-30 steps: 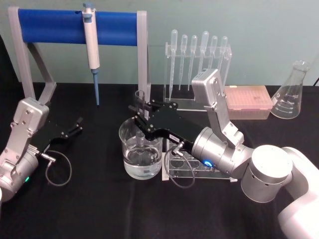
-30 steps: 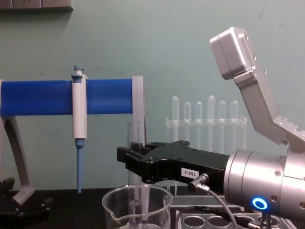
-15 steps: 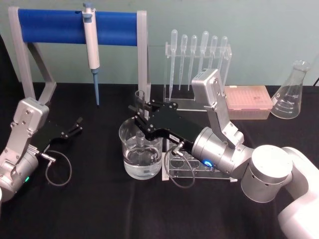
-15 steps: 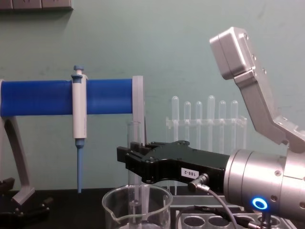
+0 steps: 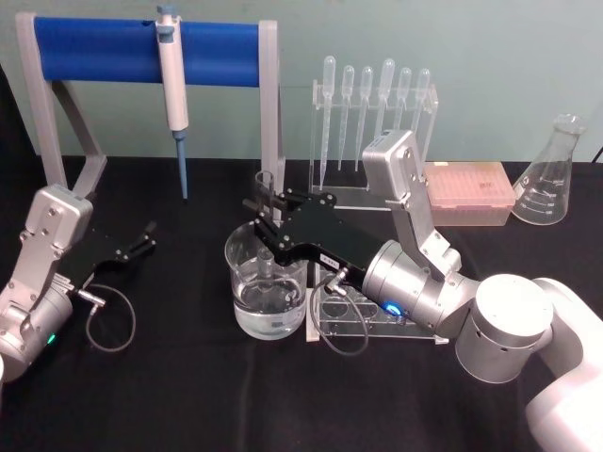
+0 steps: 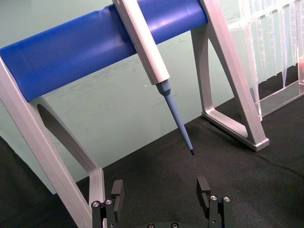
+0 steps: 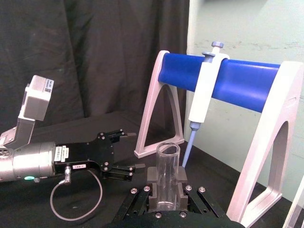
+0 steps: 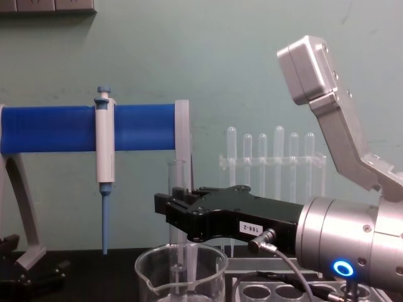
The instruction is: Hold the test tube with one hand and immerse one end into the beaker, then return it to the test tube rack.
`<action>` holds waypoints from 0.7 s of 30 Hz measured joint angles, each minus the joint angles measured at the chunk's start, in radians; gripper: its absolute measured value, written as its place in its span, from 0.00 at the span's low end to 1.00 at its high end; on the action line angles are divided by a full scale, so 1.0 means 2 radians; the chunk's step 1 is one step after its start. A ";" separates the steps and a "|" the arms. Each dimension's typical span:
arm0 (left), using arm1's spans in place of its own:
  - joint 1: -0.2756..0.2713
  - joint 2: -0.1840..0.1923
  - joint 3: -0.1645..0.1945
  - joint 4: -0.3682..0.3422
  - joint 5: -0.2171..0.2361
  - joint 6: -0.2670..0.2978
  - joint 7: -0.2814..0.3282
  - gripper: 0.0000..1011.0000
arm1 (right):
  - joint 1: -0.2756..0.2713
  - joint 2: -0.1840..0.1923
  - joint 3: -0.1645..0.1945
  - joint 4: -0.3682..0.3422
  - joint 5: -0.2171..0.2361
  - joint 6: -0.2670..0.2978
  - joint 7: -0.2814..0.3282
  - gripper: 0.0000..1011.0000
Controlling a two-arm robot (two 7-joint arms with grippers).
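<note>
Clear glass test tube (image 5: 266, 191) stands upright, lower end in the wide glass beaker (image 5: 243, 306), clamped between the fingers of my black right gripper (image 5: 265, 222). I judge the risk to be a tilted lift: glass strikes the rim and tips the beaker. My left gripper (image 5: 141, 237) is parked, fingers spread.

Nothing visibly changes between the earlier pictures and now. The right tool (image 5: 267, 213) grips the test tube (image 5: 266, 185) at the same height above the beaker (image 5: 247, 299) as before, and the tube's lower end reaches no deeper into the beaker and no higher out of it. The left tool (image 5: 146, 237), well apart to the left of the beaker, has not shifted, and its fingers are spread as they were.
</note>
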 joint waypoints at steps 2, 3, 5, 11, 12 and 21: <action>0.000 0.000 0.000 0.000 0.000 0.000 0.000 0.99 | 0.000 0.000 0.000 0.000 0.000 0.000 0.000 0.23; 0.000 0.000 0.000 0.000 0.000 0.000 0.000 0.99 | 0.000 0.000 0.000 0.000 0.000 0.000 0.000 0.23; 0.000 0.000 0.000 0.000 0.000 0.000 0.000 0.99 | 0.000 0.000 0.000 0.000 0.000 0.000 0.000 0.23; 0.000 0.000 0.000 0.000 0.000 0.000 0.000 0.99 | 0.000 0.000 0.000 0.000 0.000 0.000 0.000 0.23; 0.000 0.000 0.000 0.000 0.000 0.000 0.000 0.99 | 0.000 0.000 0.000 0.000 0.000 0.000 0.000 0.23; 0.000 0.000 0.000 0.000 0.000 0.000 0.000 0.99 | 0.000 0.000 0.000 0.000 0.000 0.000 0.000 0.23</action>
